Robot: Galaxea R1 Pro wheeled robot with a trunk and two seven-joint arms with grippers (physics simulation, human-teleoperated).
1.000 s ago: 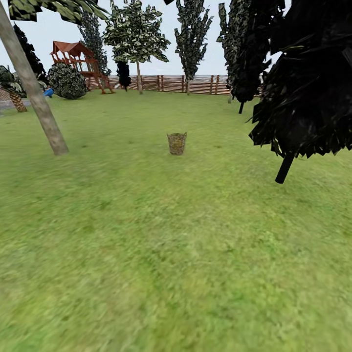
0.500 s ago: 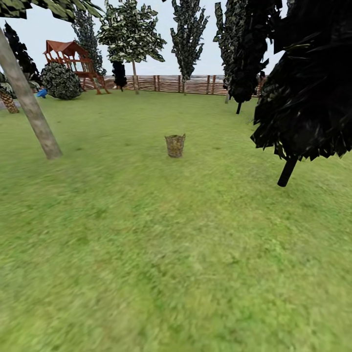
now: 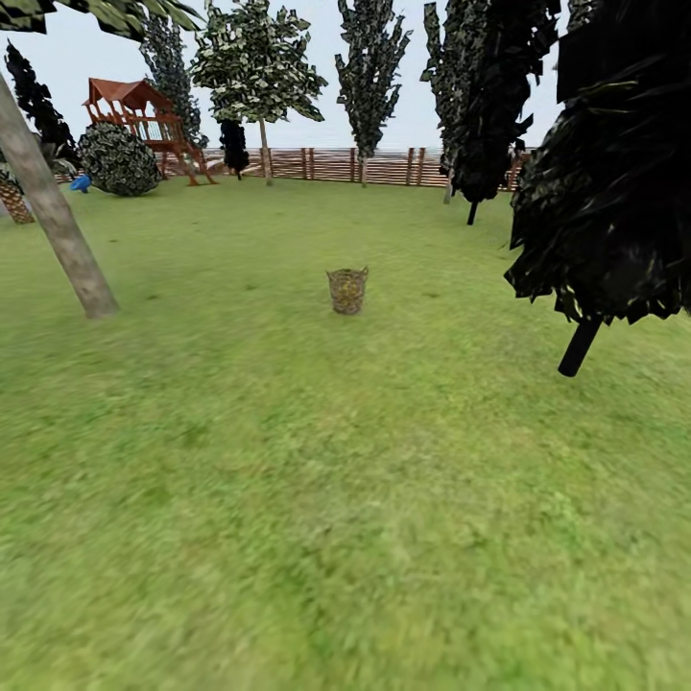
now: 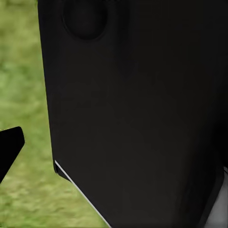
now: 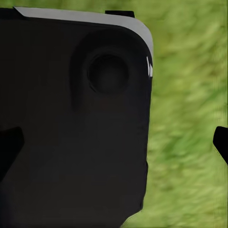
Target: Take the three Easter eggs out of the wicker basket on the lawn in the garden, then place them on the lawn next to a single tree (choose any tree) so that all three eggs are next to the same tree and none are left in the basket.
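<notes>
Head view: the wicker basket (image 3: 347, 290) stands upright on the lawn (image 3: 317, 499), well ahead, between a leaning grey-beige tree trunk (image 3: 58, 226) to the left and a dark conifer (image 3: 614, 192) to the right; its contents cannot be made out. Left wrist view: a black robot panel (image 4: 137, 114) over grass, one dark fingertip (image 4: 9, 147) at the edge, finger spacing indeterminable. Right wrist view: a black housing (image 5: 71, 123) over grass, dark fingertips (image 5: 221, 142) at opposite edges, set apart.

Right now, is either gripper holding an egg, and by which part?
Cannot be told: no egg shows. The wicker basket stands far ahead on the lawn.
</notes>
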